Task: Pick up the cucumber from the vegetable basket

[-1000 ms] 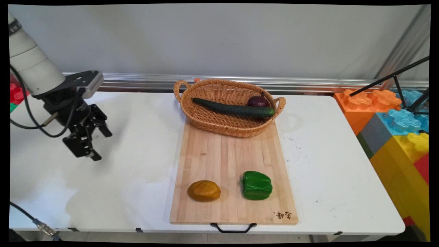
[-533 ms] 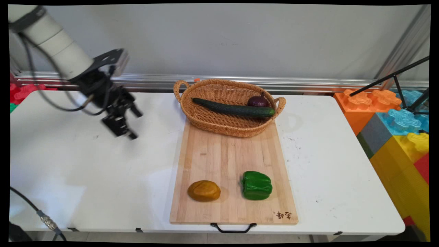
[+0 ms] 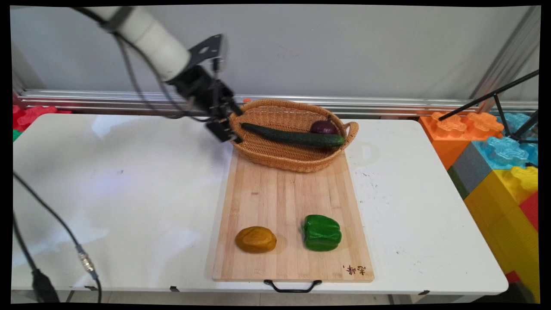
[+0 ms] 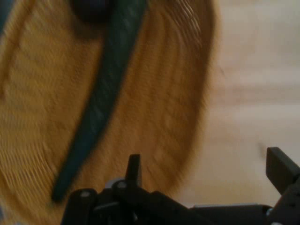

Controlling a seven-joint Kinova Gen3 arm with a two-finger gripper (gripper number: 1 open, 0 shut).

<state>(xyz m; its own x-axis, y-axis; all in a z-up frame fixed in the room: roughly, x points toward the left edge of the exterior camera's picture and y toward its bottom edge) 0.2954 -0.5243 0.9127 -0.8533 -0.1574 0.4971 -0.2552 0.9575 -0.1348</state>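
Your hand (image 3: 224,122) hangs at the left end of the wicker basket (image 3: 275,103), just above its rim by the left handle, tilted down toward the inside; it is spread wide, and in the hand view its 2 fingers (image 4: 134,168) stand well apart with nothing between them.

The nearest thing to you is the cucumber (image 3: 292,137); it lies lengthwise in the basket, its thin left tip close under the hand and its right end up against the right rim, touching or nearly touching the purple onion (image 3: 323,127) behind it. In the hand view the cucumber (image 4: 110,89) runs away from you across the weave, with the onion (image 4: 89,7) at its far end.

By my judgement the cucumber is stiff, fairly light, smooth-skinned and likely a little slippery; it is long, so a grip near the tip would let it swing or twist; a hold across its middle, with the fingers either side of its width, looks the steadiest. The basket wall beside the tip leaves little room for a finger there.

The basket sits on the far end of a wooden cutting board (image 3: 284,193) on the white worktop (image 3: 129,193); on the board's near end lie 2 more things, well apart from the hand: a brown-orange potato-like lump (image 3: 255,239) on the left and a green pepper (image 3: 322,233) on the right.
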